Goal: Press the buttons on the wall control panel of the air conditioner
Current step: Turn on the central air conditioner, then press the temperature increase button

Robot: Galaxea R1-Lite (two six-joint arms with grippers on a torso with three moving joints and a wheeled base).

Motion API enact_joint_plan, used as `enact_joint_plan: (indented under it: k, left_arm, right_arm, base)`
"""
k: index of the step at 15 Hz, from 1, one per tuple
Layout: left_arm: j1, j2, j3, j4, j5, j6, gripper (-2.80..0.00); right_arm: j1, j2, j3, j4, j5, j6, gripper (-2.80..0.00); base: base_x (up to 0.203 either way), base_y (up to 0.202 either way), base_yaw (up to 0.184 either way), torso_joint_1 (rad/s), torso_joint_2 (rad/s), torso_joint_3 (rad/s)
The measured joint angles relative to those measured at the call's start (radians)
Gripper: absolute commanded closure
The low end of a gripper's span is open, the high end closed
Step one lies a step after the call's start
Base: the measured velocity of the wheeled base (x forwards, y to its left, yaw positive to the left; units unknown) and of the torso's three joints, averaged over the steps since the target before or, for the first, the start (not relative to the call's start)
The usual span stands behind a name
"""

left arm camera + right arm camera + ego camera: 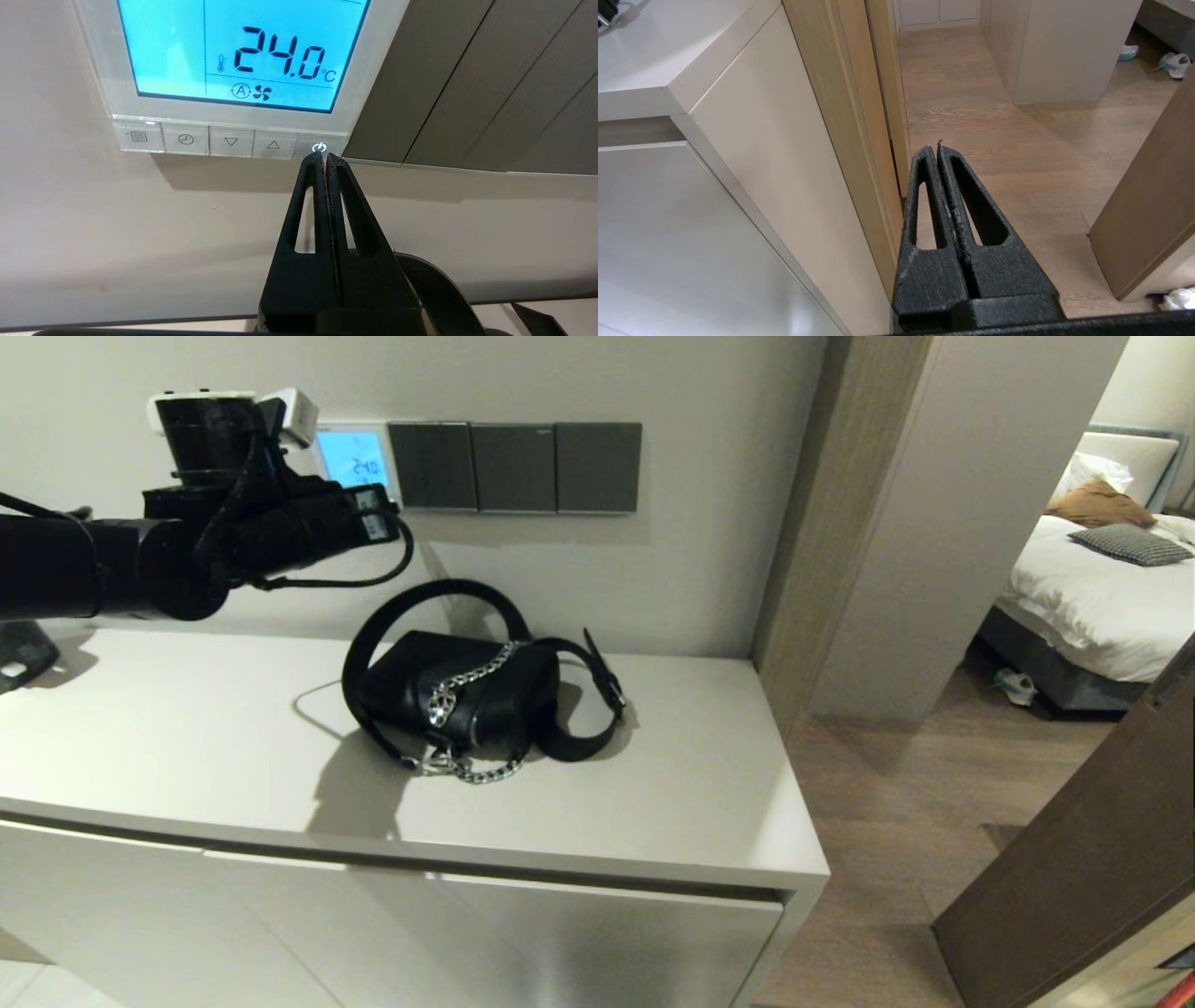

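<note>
The left gripper point(323, 156), fingers pressed together, is held with its tips at the power key point(319, 147), the rightmost of the buttons point(231, 142) under the lit 24.0 °C screen of the wall control panel point(355, 457). Dark switch plates point(515, 467) are mounted at its 3 o'clock. A black handbag point(462, 695) is seen at 5 o'clock on the cabinet point(168, 728). The right gripper point(938, 149), fingers together, is hung beside the cabinet over wood floor point(1017, 140).

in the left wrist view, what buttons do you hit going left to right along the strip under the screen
Menu key → clock key → down arrow → up arrow → power key, where the shut left gripper points.
</note>
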Motion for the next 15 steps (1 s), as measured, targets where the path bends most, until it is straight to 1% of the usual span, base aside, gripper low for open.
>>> enact_joint_plan:
  k: [7, 12, 15]
  left_arm:
    - [-0.001, -0.072, 0.067, 0.001, 0.001, -0.001, 0.0]
    - [0.011, -0.073, 0.06, 0.0, 0.003, 0.004, 0.0]
    - [0.03, -0.068, 0.057, -0.056, 0.006, 0.006, 0.0]
  right_arm:
    - [0.0, 0.0, 0.0, 0.0, 0.0, -0.001, 0.0]
    - [0.0, 0.0, 0.0, 0.0, 0.0, 0.0, 0.0]
    - [0.0, 0.0, 0.0, 0.0, 0.0, 0.0, 0.0]
  base:
    - [0.0, 0.0, 0.0, 0.0, 0.0, 0.0]
    - [0.0, 0.0, 0.0, 0.0, 0.0, 0.0]
    - [0.0, 0.0, 0.0, 0.0, 0.0, 0.0]
